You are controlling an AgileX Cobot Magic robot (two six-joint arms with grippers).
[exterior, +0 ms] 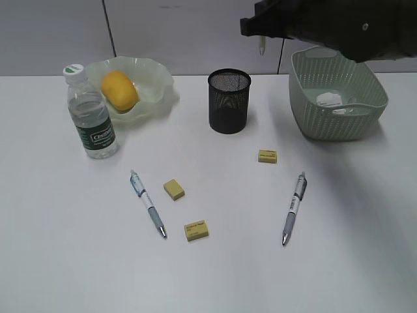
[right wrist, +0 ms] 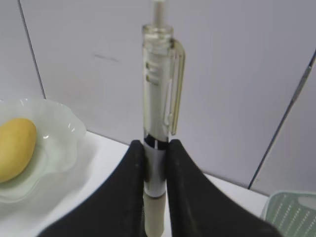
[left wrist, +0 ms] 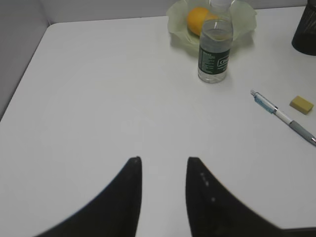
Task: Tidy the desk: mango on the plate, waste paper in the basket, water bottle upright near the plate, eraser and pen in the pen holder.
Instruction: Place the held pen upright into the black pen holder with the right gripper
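Observation:
My right gripper (right wrist: 155, 148) is shut on a clear-barrelled pen (right wrist: 158, 98) that stands upright between its fingers. In the exterior view that pen's end (exterior: 262, 45) hangs from the right gripper (exterior: 260, 29), above and to the right of the black mesh pen holder (exterior: 229, 101). The mango (exterior: 119, 90) lies on the ruffled green plate (exterior: 156, 75), and the water bottle (exterior: 91, 114) stands upright beside it. Waste paper (exterior: 330, 99) lies in the basket (exterior: 339, 120). Two pens (exterior: 148, 203) (exterior: 294, 208) and three erasers (exterior: 174, 189) (exterior: 197, 230) (exterior: 268, 156) lie on the desk (exterior: 65, 248). My left gripper (left wrist: 163, 163) is open over bare desk.
The left wrist view shows the bottle (left wrist: 215, 49), the mango (left wrist: 197, 19), one pen (left wrist: 284, 116), an eraser (left wrist: 301, 104) and the pen holder's edge (left wrist: 306, 29) far ahead. A grey panelled wall (exterior: 182, 32) backs the desk.

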